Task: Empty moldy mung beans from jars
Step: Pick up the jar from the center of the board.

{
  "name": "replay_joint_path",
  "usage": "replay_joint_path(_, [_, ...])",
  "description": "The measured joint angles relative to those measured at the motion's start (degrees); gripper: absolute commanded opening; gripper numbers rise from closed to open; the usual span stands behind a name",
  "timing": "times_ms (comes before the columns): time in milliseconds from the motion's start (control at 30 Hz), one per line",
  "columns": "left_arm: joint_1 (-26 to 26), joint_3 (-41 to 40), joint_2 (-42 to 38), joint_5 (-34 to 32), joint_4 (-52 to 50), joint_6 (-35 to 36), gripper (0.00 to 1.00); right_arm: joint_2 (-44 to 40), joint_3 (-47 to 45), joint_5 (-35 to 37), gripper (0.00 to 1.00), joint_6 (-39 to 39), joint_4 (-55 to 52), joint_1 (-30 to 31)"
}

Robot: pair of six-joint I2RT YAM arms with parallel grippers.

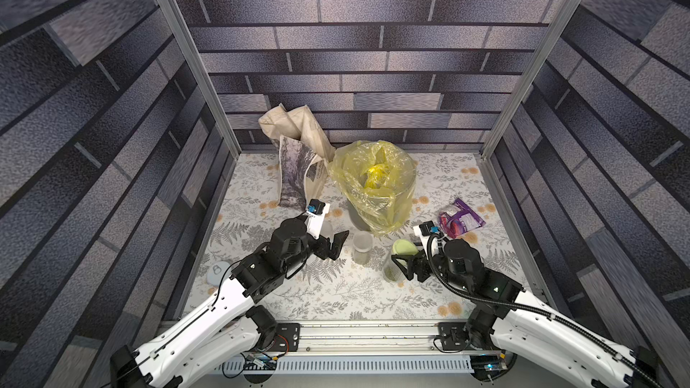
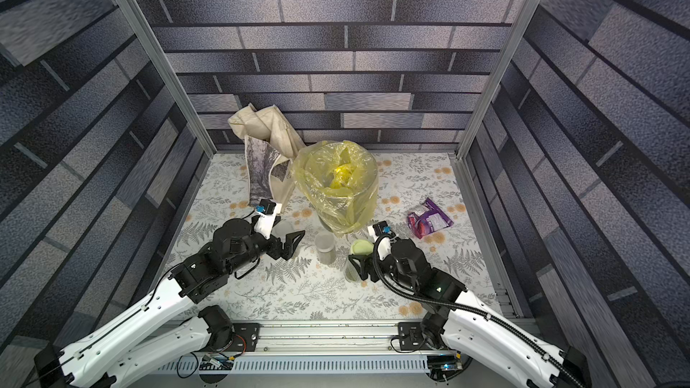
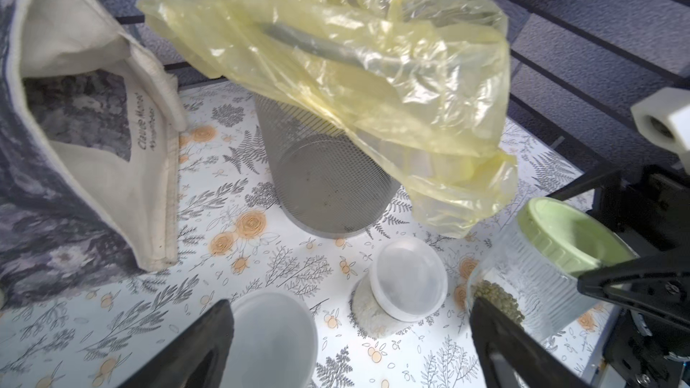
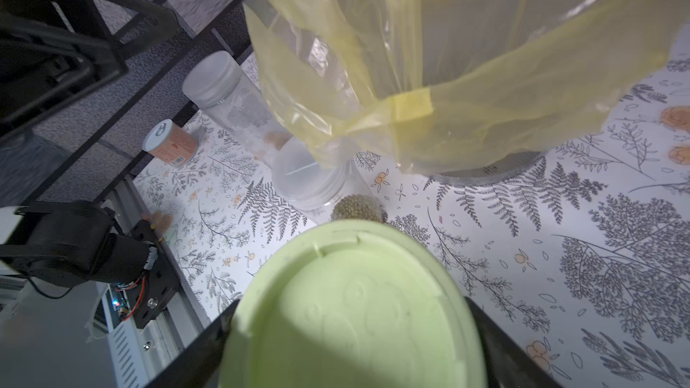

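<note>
A wide ribbed jar point(image 1: 394, 268) with a pale green lid point(image 4: 351, 304) is at the front right, with mung beans point(image 3: 496, 298) in its bottom. My right gripper point(image 1: 401, 263) is shut on that lid, and one finger presses each side of it in the right wrist view. A slim jar point(image 1: 362, 250) with a whitish lid stands just left of it and has beans point(image 4: 356, 209) at its base. Another slim jar point(image 3: 272, 337) stands under my left gripper point(image 1: 336, 244), close to one finger. That gripper is wide open and holds nothing.
A grey mesh bucket point(image 1: 358, 218) lined with a yellow plastic bag point(image 1: 373, 181) stands behind the jars. A cream cloth tote point(image 1: 298, 166) stands at the back left. A purple packet point(image 1: 461, 218) lies to the right, and a small can point(image 1: 218, 272) lies at the left edge.
</note>
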Motion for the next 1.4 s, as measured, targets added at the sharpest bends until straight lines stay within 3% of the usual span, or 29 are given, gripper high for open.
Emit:
replay_joint_path(367, [-5.22, 1.88, 2.32, 5.18, 1.77, 6.36, 1.0, 5.31, 15.5, -3.43, 0.5, -0.72, -2.54, 0.02])
replay_joint_path(700, [-7.93, 4.17, 5.05, 7.58, 5.09, 8.11, 1.0, 7.96, 23.15, -5.05, 0.51, -1.49, -4.63, 0.02])
replay_joint_path(1400, [-12.35, 10.54, 18.88, 15.72, 17.11, 8.81, 1.0, 11.3, 26.23, -7.69, 0.53, -1.97, -2.67, 0.02])
